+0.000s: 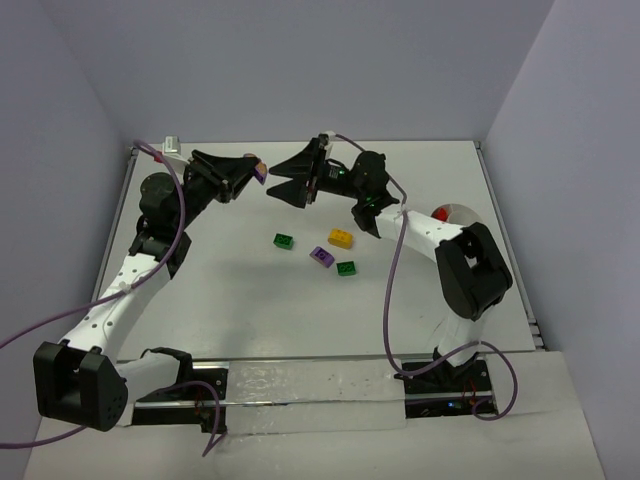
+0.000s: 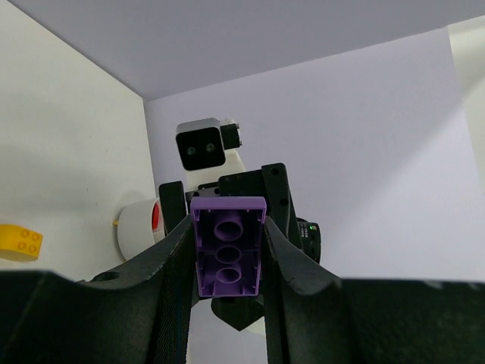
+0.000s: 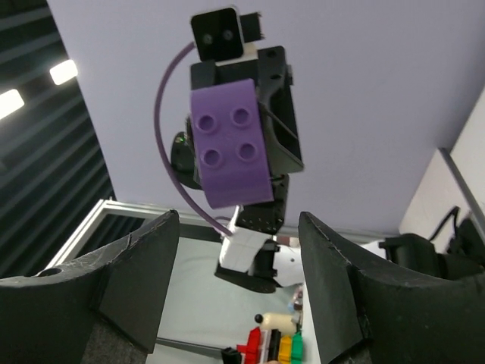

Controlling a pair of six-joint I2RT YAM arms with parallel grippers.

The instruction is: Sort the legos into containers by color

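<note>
We note the left gripper (image 1: 252, 172) pinching the held purple brick (image 1: 259, 172), raised off the bench (image 1: 250, 300), far and to the left of the yellow brick (image 1: 340, 238). In the left wrist view the brick (image 2: 227, 254) sits squarely between the two fingers (image 2: 170, 265), hollow underside toward the camera.

The right gripper (image 1: 278, 186) faces it, just beside the held brick but not touching it. Its fingers (image 3: 140, 273) are spread wide. In the right wrist view the studded top of the purple brick (image 3: 229, 144) points at this camera.

Four bricks lie loose on the bench:
- the yellow brick
- the left green brick (image 1: 284, 240), near the yellow one on its left
- the loose purple brick (image 1: 321, 255), just beside the yellow one on its near-left
- the near green brick (image 1: 346, 268), close on the yellow one's near side

The white cup (image 1: 462, 212) stands well to the right of the yellow brick, partly behind the right arm. A red piece (image 1: 441, 213) shows inside it; we cannot tell which compartment.
</note>
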